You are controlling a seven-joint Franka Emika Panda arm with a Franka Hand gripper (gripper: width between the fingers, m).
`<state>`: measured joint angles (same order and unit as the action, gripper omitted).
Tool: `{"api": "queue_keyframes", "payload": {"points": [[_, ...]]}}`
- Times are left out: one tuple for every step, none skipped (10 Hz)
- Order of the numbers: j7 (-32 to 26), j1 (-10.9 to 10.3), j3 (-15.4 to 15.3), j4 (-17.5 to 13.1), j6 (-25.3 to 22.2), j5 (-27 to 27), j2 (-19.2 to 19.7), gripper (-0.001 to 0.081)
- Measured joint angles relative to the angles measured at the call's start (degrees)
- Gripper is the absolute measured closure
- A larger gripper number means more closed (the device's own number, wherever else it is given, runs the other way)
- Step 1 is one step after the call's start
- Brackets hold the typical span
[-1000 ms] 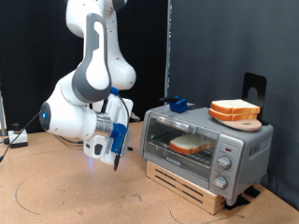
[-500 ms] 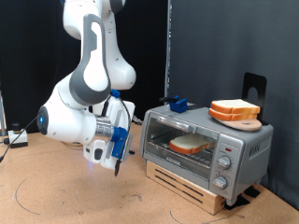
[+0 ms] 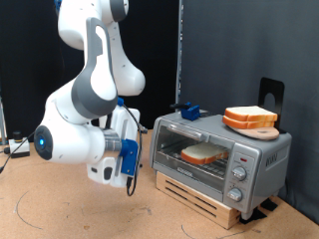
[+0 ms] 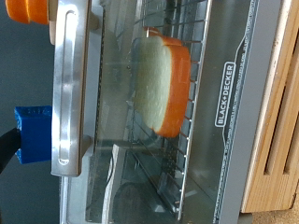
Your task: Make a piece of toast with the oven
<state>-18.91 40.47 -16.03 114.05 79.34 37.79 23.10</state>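
Observation:
The oven (image 3: 255,156) stands at the exterior view's right, silver-grey, with its glass door shut. The piece of toast (image 3: 202,153) lies on the wire rack inside, seen through the glass. The wrist view shows it close up (image 4: 161,84) behind the door's bar handle (image 4: 67,89). My gripper (image 3: 130,185) hangs to the exterior view's left of the oven, a short gap from the door, fingers pointing nearly level towards it, touching nothing. Nothing shows between its fingers.
A pile of like slices (image 3: 249,117) sits on a wooden board on the oven's top. A blue block (image 3: 189,111) sits on the top's far corner. The oven rests on a wooden slat base (image 3: 199,197). A column of knobs (image 3: 239,175) is on its front.
The arm has moved a little, nearly level, and the hand has drawn slightly back from the oven door. The oven and toast have not moved.

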Motion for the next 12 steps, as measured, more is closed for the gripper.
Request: {"api": "queue_keyframes", "payload": {"points": [[-0.28,0.00,0.00,0.02,-0.38,-0.03,0.00,-0.0001],[-1.80,0.01,-0.28,-0.26,0.02,1.04,0.33,-0.0001],[-2.40,-0.07,-0.92,-1.21,1.10,3.09,1.45,-0.0001],[-2.40,-0.32,-1.55,-2.32,3.20,5.53,2.82,-0.0001],[-2.13,-0.77,-2.00,-3.30,5.36,7.37,4.16,-0.0001],[-1.01,-1.43,-2.25,-4.42,7.12,8.64,5.59,-0.0001],[1.28,-2.27,-2.39,-5.74,8.10,9.20,7.21,-0.0001],[4.71,-3.33,-2.42,-7.23,9.07,9.22,8.96,-0.0001],[7.48,-4.25,-2.19,-9.20,9.24,9.19,10.74,-0.0001],[6.51,-4.19,-2.19,-9.12,9.21,9.19,10.73,-0.0001],[6.29,-4.19,-2.27,-9.11,9.21,9.26,10.77,-0.0001],[6.29,-4.25,-2.59,-9.44,9.52,10.19,11.04,-0.0001]]}}
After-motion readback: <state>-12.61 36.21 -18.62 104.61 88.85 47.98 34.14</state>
